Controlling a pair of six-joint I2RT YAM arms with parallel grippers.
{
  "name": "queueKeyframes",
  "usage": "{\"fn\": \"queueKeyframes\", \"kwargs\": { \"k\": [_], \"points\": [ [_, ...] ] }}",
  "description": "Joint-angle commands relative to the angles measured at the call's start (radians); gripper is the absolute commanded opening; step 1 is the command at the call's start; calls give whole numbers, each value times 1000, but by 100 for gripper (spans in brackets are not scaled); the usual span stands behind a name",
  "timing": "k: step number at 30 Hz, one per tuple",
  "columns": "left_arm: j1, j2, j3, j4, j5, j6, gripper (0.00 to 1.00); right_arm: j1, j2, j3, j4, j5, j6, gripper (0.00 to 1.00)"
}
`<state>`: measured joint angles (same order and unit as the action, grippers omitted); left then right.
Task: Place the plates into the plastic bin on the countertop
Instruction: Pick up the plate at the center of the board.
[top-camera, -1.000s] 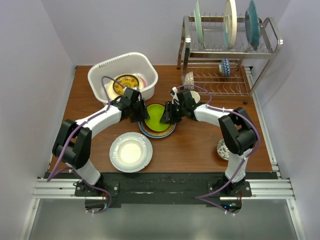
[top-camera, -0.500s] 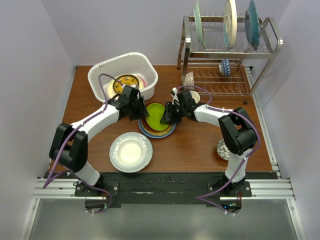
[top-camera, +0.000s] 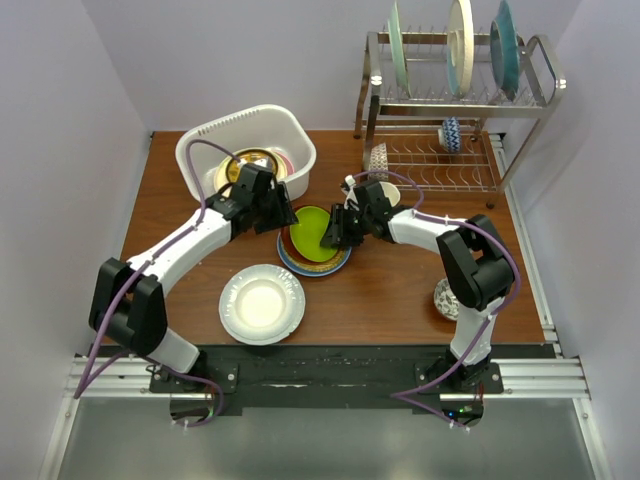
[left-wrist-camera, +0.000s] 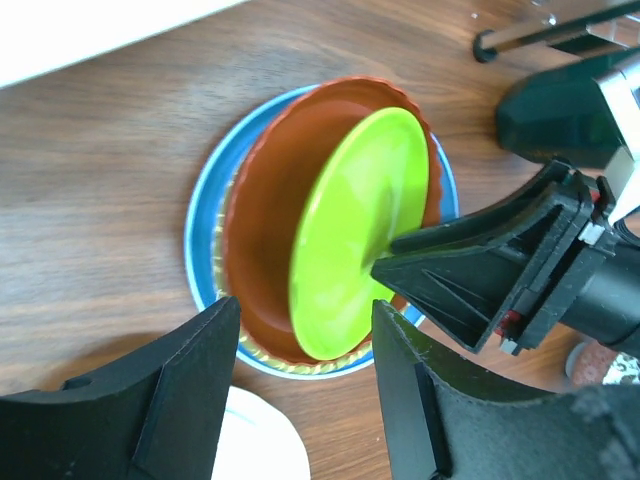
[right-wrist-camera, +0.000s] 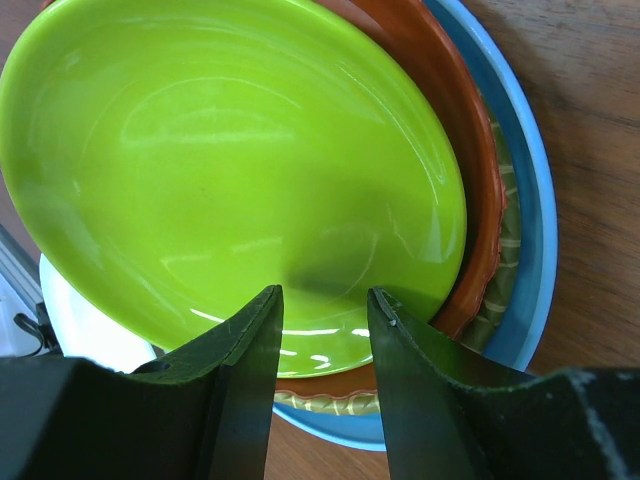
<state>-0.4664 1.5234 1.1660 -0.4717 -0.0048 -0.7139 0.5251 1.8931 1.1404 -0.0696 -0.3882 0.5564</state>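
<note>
Right gripper at the lime plate

The right gripper (left-wrist-camera: 388, 268) reaches in low from the right, its fingers apart and empty in front of the lime plate (left-wrist-camera: 355, 230). That plate stands tilted over the red-brown plate (left-wrist-camera: 262, 250) on the countertop (top-camera: 400, 285). The left gripper (top-camera: 276, 214) hovers above the stack just beside the plastic bin (top-camera: 200, 150), fingers spread and empty.
</note>
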Motion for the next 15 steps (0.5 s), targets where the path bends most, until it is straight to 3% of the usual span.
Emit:
{"fn": "queueKeyframes", "kwargs": {
  "k": [1, 8, 15],
  "points": [
    [-5, 6, -48, 132, 81, 7, 59, 6, 9, -33, -64, 35, -26, 44],
    [-5, 61, -51, 154, 117, 13, 55, 4, 9, -33, -73, 35, -29, 44],
    [-9, 107, -57, 185, 166, 13, 41, 4, 11, -36, -75, 35, -30, 44]
  ]
}}
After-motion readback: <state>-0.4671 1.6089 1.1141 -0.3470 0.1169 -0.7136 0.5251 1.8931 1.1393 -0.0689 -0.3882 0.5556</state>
